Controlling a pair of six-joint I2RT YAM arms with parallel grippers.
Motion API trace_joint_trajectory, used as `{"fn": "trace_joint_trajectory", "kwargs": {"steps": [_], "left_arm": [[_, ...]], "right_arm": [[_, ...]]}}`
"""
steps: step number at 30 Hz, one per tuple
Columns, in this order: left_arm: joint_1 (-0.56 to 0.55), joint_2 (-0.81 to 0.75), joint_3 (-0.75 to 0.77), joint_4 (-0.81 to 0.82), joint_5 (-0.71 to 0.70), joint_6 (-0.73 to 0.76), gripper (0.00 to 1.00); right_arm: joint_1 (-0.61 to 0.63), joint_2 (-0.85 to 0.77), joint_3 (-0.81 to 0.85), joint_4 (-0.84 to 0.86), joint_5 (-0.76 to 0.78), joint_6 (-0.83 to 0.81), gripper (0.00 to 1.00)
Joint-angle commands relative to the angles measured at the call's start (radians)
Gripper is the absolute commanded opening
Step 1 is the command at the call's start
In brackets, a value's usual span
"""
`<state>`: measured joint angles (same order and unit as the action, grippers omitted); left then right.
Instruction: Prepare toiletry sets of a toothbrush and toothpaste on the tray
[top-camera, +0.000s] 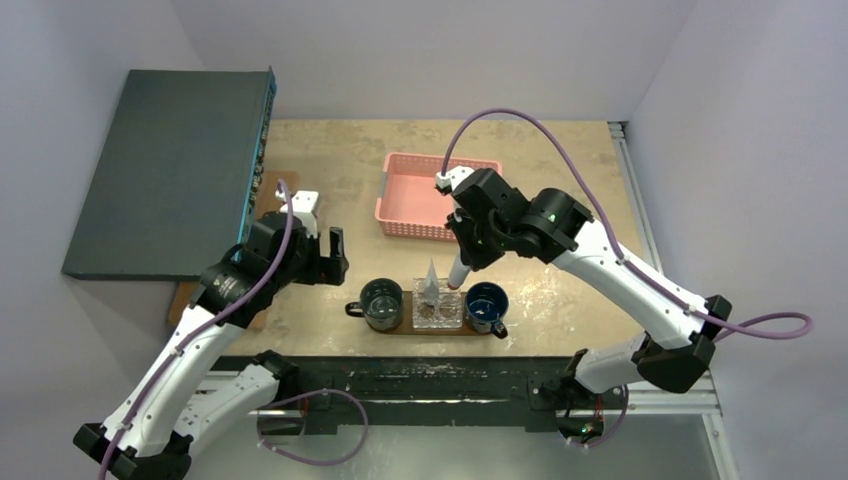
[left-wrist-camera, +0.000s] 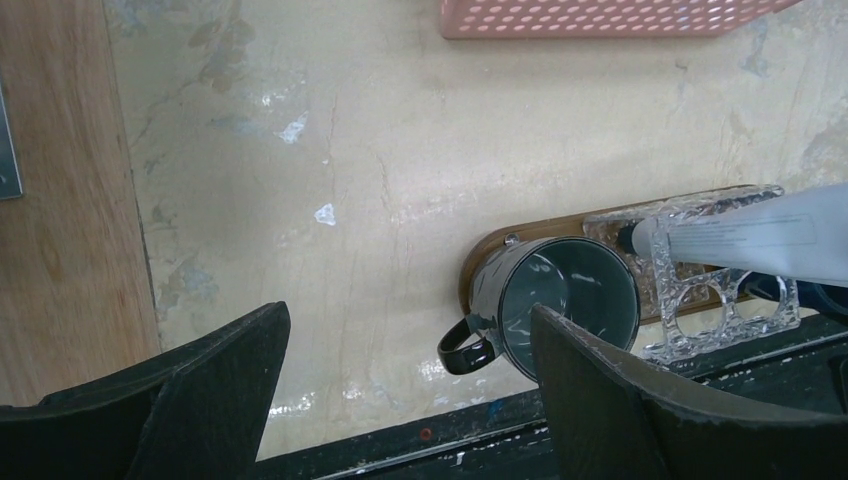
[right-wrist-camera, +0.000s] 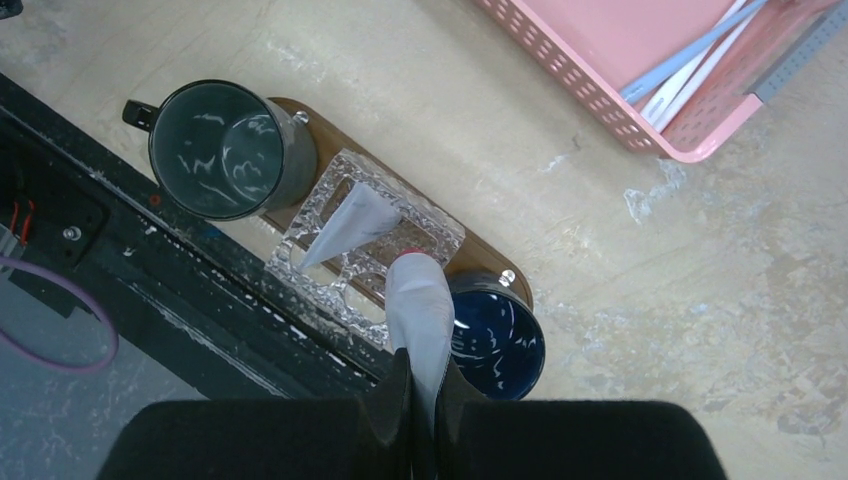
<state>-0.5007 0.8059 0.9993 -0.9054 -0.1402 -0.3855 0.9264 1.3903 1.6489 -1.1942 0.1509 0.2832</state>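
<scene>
The brown tray (top-camera: 352, 306) lies at the near table edge. It carries a dark grey mug (top-camera: 381, 303), a clear holder (top-camera: 440, 312) and a blue mug (top-camera: 486, 305). One grey-white toothpaste tube (right-wrist-camera: 350, 225) stands tilted in the holder. My right gripper (right-wrist-camera: 422, 365) is shut on a second toothpaste tube (right-wrist-camera: 420, 310), whose red-capped end hangs over the holder's edge beside the blue mug (right-wrist-camera: 500, 340). Pale blue and white toothbrushes (right-wrist-camera: 680, 65) lie in the pink basket (right-wrist-camera: 600, 95). To the left of the grey mug (left-wrist-camera: 565, 300), my left gripper (left-wrist-camera: 408, 315) hovers open with nothing between its fingers.
The pink basket (top-camera: 435, 195) sits behind the tray at mid table. A large dark box (top-camera: 170, 170) fills the back left, with a wooden board (left-wrist-camera: 50, 200) under it. The table's black front rail (top-camera: 420, 375) runs just below the tray.
</scene>
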Motion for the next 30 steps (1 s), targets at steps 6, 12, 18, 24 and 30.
{"fn": "trace_joint_trajectory", "kwargs": {"steps": [6, 12, 18, 24, 30], "left_arm": [[0.008, -0.017, -0.044, 0.058, 0.032, 0.012, 0.90], [0.009, -0.032, -0.076, 0.076, 0.026, 0.020, 0.90], [0.008, -0.034, -0.079, 0.085, 0.034, 0.027, 0.90], [0.008, -0.030, -0.079, 0.086, 0.034, 0.030, 0.90], [0.008, -0.027, -0.077, 0.087, 0.037, 0.034, 0.90]], "right_arm": [[0.028, 0.013, -0.018, 0.074, 0.026, 0.012, 0.00], [0.043, 0.031, -0.034, 0.104, 0.024, 0.026, 0.00], [0.055, 0.061, -0.033, 0.112, 0.031, 0.028, 0.00], [0.063, 0.076, -0.038, 0.113, 0.043, 0.029, 0.00], [0.067, 0.085, -0.056, 0.119, 0.058, 0.030, 0.00]]}}
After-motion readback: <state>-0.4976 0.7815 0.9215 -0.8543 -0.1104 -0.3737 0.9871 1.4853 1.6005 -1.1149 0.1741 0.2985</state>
